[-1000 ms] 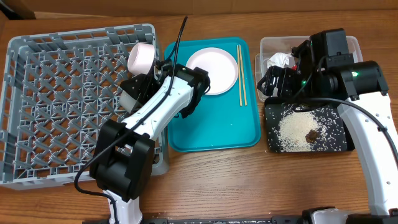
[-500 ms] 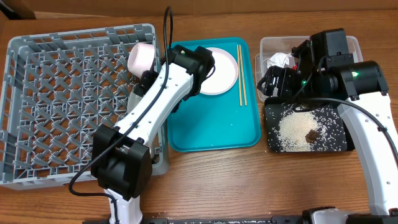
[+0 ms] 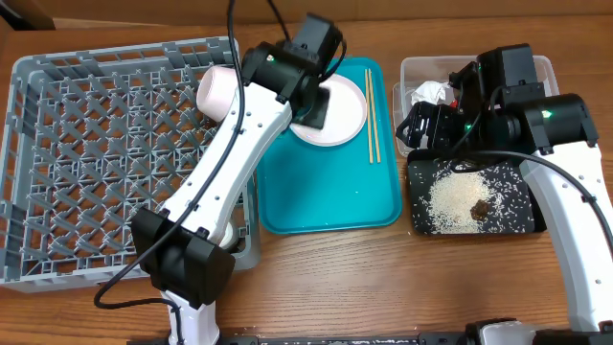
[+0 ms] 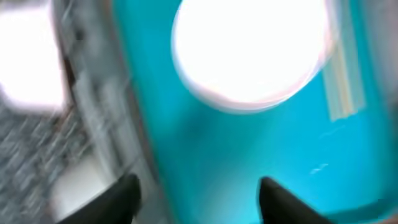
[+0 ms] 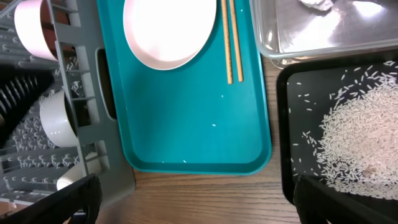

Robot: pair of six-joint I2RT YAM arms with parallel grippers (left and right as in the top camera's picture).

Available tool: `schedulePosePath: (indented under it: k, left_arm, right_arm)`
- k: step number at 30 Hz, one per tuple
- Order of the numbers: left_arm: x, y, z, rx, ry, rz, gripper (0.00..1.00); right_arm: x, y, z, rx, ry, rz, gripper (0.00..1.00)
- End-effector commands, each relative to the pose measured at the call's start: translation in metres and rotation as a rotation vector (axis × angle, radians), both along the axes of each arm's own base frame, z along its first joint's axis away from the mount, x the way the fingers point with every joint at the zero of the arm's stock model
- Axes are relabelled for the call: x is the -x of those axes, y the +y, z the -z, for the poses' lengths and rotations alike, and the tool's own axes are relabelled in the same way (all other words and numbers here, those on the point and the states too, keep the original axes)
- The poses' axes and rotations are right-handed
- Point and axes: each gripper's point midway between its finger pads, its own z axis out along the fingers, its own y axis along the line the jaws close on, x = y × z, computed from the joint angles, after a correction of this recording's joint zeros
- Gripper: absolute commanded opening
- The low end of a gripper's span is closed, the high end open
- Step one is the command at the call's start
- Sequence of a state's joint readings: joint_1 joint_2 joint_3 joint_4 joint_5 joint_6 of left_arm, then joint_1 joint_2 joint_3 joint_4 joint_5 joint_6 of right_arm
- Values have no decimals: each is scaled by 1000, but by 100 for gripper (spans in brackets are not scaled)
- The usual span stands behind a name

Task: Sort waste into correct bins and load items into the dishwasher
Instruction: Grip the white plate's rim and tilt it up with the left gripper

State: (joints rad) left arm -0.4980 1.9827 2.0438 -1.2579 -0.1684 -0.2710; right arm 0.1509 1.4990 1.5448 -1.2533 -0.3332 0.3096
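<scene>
A white small plate [image 3: 343, 113] and wooden chopsticks [image 3: 372, 115] lie on the teal serving tray [image 3: 330, 201]. My left gripper [image 3: 312, 107] is open and empty, over the plate's left edge. In the blurred left wrist view the plate [image 4: 249, 50] lies ahead of the open gripper [image 4: 199, 199]. A pale-pink cup [image 3: 218, 88] sits in the grey rack [image 3: 57, 144]. My right gripper [image 3: 421, 126] is open and empty, held high beside the clear tub [image 3: 546, 67] with a tissue [image 3: 431, 93] and the black tray [image 3: 517, 225] with rice [image 3: 450, 201] and a brown lump [image 3: 479, 206]. The red wrapper is hidden.
The right wrist view shows the plate [image 5: 168, 31], chopsticks [image 5: 231, 43], teal tray [image 5: 199, 124], clear tub [image 5: 323, 31], rice [image 5: 354, 143], and the cup [image 5: 34, 28] and a white bowl [image 5: 59, 118] in the rack. Bare wood table [image 5: 205, 193] lies in front.
My left arm has swung right and back from the rack's right edge to over the plate on the teal tray. The cup stays in the rack. The right arm has not moved.
</scene>
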Motion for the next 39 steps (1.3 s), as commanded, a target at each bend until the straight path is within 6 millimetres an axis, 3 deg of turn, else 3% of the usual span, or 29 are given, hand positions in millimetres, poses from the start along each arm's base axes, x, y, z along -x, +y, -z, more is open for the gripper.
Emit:
schedulePosePath:
  k: [1,4,6,11,15,23,30,39]
  left_arm:
    - [-9,-33,-1,196,-4,-66,61]
    - [-25,-35,14,227,-18,-192,65]
    - [-36,-32,37,207,-13,-278,68]
    - [-41,-28,84,170,57,-388,65]
    - [-42,-15,109,154,106,-499,62]
    - [-36,9,123,125,142,-652,61]
    - [-29,5,162,167,174,-710,57]
    - [-32,1,174,195,165,-703,34]
  right_arm:
    - [-2,-1,-6,3,-24,-4,100]
    - [-2,-1,-6,3,-25,-4,100]
    - [-2,-1,-6,3,-24,-4,100]
    - [-2,-1,-6,3,-24,-4,100]
    - [-2,-1,-6,3,-24,-4,100]
    - [-2,-1,-6,3,-24,-4,100]
    - [-2,-1,-6,3,-25,-4,100]
    - [-2,-1,-6,3,-24,-4,100]
